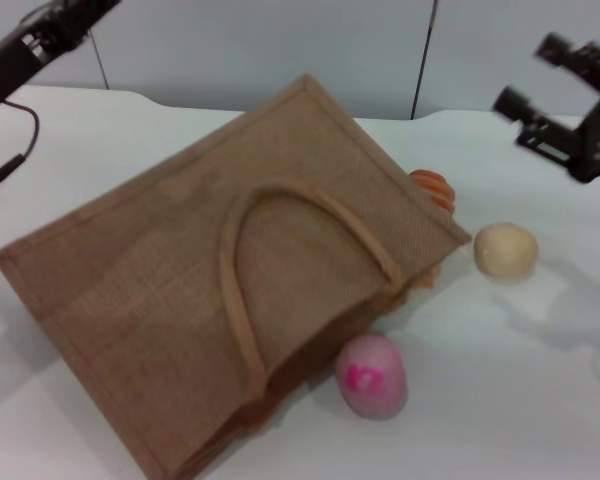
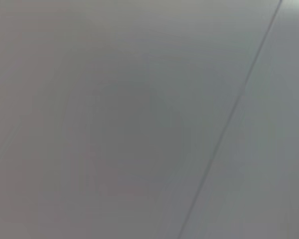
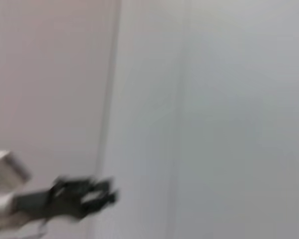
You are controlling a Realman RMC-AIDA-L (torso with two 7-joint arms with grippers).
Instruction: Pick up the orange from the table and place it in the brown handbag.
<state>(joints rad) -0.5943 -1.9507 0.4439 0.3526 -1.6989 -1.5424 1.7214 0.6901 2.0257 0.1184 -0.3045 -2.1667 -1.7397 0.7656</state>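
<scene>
- The right end effector (image 1: 532, 75) hung high over the far right of the table (image 1: 540, 380), its fingers apart and empty, well away from every fruit.
- The pink fruit (image 1: 372, 375) lay on the table at the near side, touching the bag's (image 1: 150, 300) open edge by the handle (image 1: 242, 300). It showed pale pinkish there, with a brighter patch.
- It was rounded, slightly egg-shaped and smooth, so probably light, firm and ready to roll; a hold across its widest middle from above seemed safest.
- The bag was coarse woven jute, lying flat and limp, its mouth nearly closed; its opening would likely need lifting.
- A matte beige ball (image 1: 505, 250) sat off to the right, and a ribbed orange piece (image 1: 432, 188) peeked from behind the bag.
- The left arm (image 1: 35, 40) was moving at the far left.
</scene>
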